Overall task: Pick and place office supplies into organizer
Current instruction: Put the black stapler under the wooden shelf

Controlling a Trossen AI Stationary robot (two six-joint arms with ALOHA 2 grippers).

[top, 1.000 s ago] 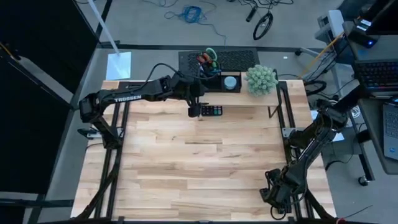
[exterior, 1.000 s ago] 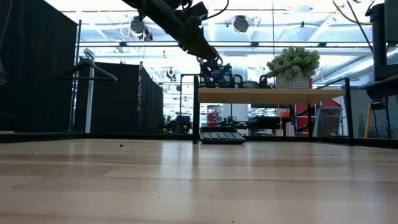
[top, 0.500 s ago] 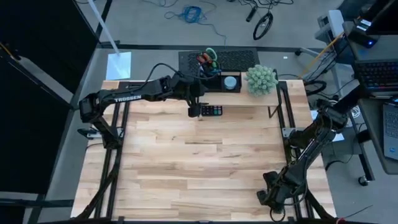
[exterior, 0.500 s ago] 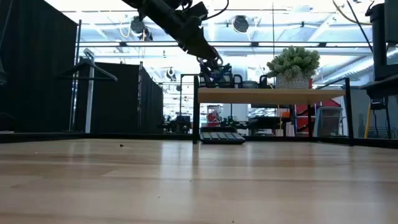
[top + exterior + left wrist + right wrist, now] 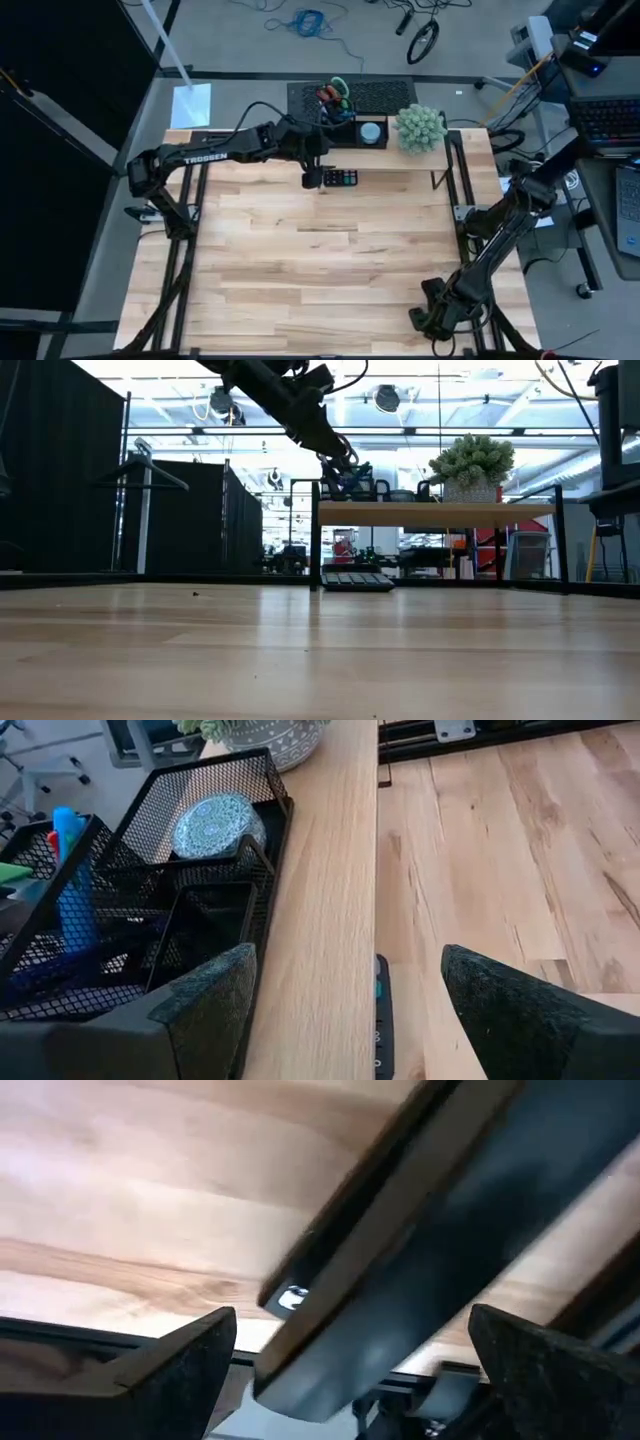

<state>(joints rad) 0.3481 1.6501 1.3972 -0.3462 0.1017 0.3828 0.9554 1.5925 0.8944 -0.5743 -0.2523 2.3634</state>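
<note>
Fingers [image 5: 210, 1005] of my left gripper [image 5: 345, 1010] stand spread apart with nothing between them, hovering over the front edge of the wooden shelf riser [image 5: 325, 870], just beside the organizer [image 5: 215, 790]. From above, that gripper [image 5: 312, 178] hides part of the black calculator [image 5: 342, 178] under it, and on the wrist camera only a sliver of the calculator [image 5: 381, 1020] shows. My right gripper [image 5: 432, 322] is parked at the tabletop's [image 5: 300, 270] near right corner; its fingers [image 5: 170, 1360] look spread, but that camera is filled by a blurred dark bar I cannot identify.

Inside the organizer, the blue-grey disc [image 5: 215, 823] lies in its own compartment and blue pens [image 5: 72, 885] stand in another; the mesh walls cut off their lower ends. Scissors handles [image 5: 335, 92] poke out, blades hidden.

Most of the tabletop is bare wood. A fuzzy green plant ball [image 5: 419, 128] sits on the riser near the organizer's [image 5: 352, 128] right side.
</note>
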